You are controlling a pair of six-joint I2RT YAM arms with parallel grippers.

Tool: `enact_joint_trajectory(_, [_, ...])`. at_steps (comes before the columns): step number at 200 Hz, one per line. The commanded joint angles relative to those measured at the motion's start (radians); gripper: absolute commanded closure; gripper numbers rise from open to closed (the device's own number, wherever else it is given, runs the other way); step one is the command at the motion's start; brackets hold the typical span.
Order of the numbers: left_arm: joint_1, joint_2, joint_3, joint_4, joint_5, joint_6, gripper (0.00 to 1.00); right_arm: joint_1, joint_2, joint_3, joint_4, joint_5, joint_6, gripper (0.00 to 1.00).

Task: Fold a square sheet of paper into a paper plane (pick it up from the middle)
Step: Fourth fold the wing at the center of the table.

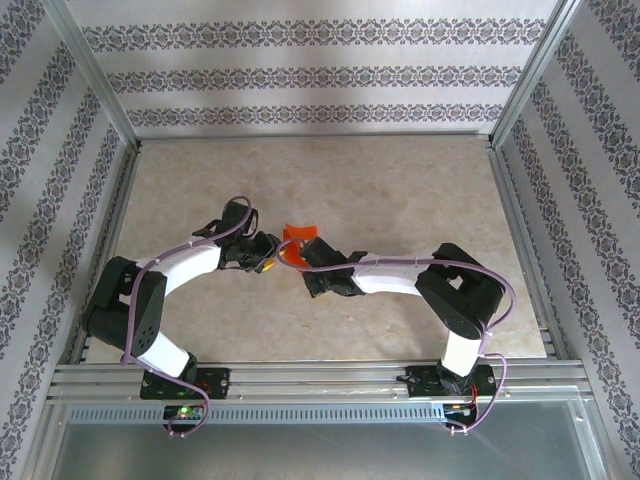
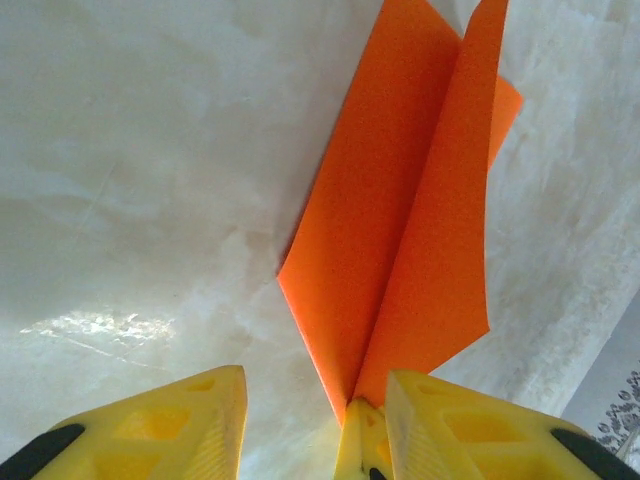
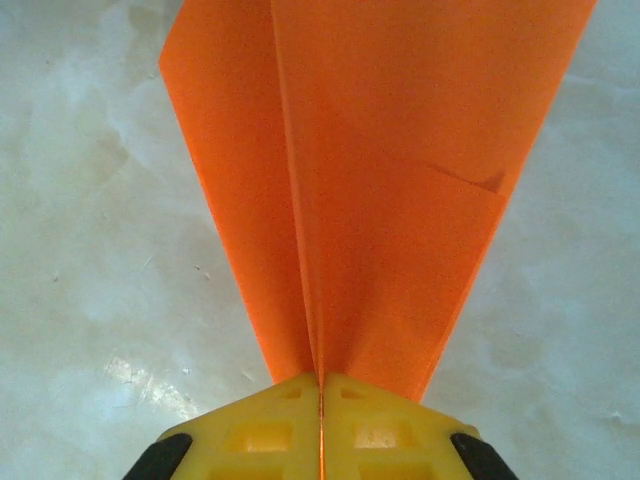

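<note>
The square sheet of paper is folded into an orange-red paper plane [image 1: 297,241], a narrow dart with two wings spreading up from a centre crease. My right gripper [image 3: 321,378] is shut on that crease at the narrow end, and the wings [image 3: 380,180] fan out ahead of it above the table. My left gripper [image 2: 315,405] faces it from the left with its jaws open and apart from the paper plane [image 2: 400,230]. The right gripper's yellow fingertips [image 2: 360,440] sit beyond the left fingers. In the top view both grippers meet mid-table, left [image 1: 268,262] and right [image 1: 303,262].
The beige marbled table [image 1: 400,190] is bordered by aluminium frame rails [image 1: 320,375] at the front and posts at the sides, with patterned walls behind. Both arms bend inward from their bases at the near edge.
</note>
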Motion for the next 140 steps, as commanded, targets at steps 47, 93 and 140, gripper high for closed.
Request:
enact_joint_trajectory(47, [-0.013, 0.008, -0.031, 0.198, 0.102, 0.014, 0.53, -0.089, -0.036, -0.054, 0.092, -0.257, -0.028, 0.92])
enact_joint_trajectory(93, [-0.033, 0.059, -0.046, 0.242, 0.108, 0.013, 0.60, -0.150, -0.017, -0.067, 0.144, -0.421, -0.026, 0.93])
enact_joint_trajectory(140, [-0.051, 0.137, 0.008, 0.243, 0.124, 0.031, 0.71, -0.174, -0.007, -0.077, 0.163, -0.471, -0.028, 0.94])
